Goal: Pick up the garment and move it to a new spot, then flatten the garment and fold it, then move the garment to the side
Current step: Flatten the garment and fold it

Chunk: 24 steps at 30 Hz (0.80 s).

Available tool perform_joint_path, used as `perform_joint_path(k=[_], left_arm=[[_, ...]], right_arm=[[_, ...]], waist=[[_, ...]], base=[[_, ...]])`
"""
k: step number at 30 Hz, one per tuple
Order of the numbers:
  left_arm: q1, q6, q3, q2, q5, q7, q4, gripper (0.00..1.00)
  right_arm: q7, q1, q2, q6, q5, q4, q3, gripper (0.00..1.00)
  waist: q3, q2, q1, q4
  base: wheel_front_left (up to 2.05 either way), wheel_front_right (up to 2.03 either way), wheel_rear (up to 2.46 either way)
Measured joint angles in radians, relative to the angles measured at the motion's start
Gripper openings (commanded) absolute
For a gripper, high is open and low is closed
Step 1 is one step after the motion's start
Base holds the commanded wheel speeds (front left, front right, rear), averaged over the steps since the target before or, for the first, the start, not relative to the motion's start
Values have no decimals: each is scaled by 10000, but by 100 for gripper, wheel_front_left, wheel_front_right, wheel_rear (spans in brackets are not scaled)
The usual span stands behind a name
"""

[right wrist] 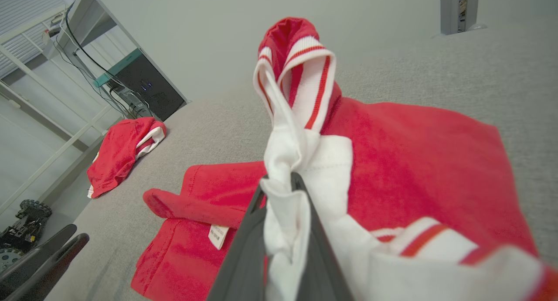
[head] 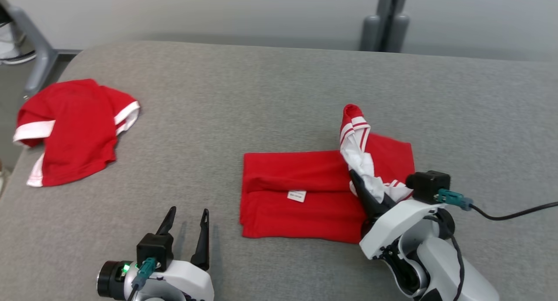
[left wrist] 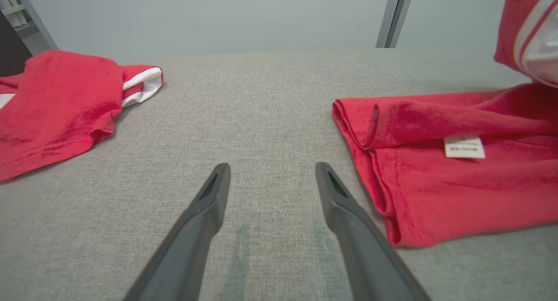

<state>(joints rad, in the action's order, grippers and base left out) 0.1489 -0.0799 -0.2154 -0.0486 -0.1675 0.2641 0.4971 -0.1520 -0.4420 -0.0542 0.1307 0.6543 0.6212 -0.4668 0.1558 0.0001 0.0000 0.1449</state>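
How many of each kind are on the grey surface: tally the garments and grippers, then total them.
Red garments: 2 (folded garment, crumpled garment)
Grippers: 2 (left gripper open, right gripper shut on the folded garment)
Total: 4

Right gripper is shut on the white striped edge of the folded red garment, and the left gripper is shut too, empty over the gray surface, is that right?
Not quite: the left gripper is open, empty over the gray surface, as the left wrist view shows. The right gripper is shut on the white striped edge of the folded red garment.
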Motion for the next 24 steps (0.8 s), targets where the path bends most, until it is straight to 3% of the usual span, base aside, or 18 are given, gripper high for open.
perform_joint_path(k=[14, 15, 16, 17, 18, 24], left_arm=[[191, -98, -1114, -2, -347, 0, -46, 100], [190, -125, -1152, -2, -397, 0, -36, 100], [190, -159, -1189, -8, -430, 0, -25, 100], [190, -178, -1223, -8, -456, 0, -13, 100], [188, -184, -1237, -6, -464, 0, -4, 100], [183, -272, -1124, -4, -472, 0, 23, 100]], right_arm=[[98, -648, 58, -2, 767, 543, -1684, 0], [61, -737, 56, -2, 832, 650, -1774, 11], [27, -822, 54, -2, 920, 740, -1868, 11], [-96, -878, 59, -2, 1060, 750, -1937, 48], [-194, -962, 54, -2, 1174, 746, -2065, 100], [-928, -1445, 90, 0, 1202, 903, -2021, 100]], waist=[[32, 0, 0, 1989], [33, 0, 0, 2081], [35, 0, 0, 2152], [35, 0, 0, 2203], [32, 0, 0, 2221], [-64, 0, 0, 1873]], base=[[0, 0, 0], [0, 0, 0], [0, 0, 0], [0, 0, 0], [0, 0, 0], [0, 0, 0]])
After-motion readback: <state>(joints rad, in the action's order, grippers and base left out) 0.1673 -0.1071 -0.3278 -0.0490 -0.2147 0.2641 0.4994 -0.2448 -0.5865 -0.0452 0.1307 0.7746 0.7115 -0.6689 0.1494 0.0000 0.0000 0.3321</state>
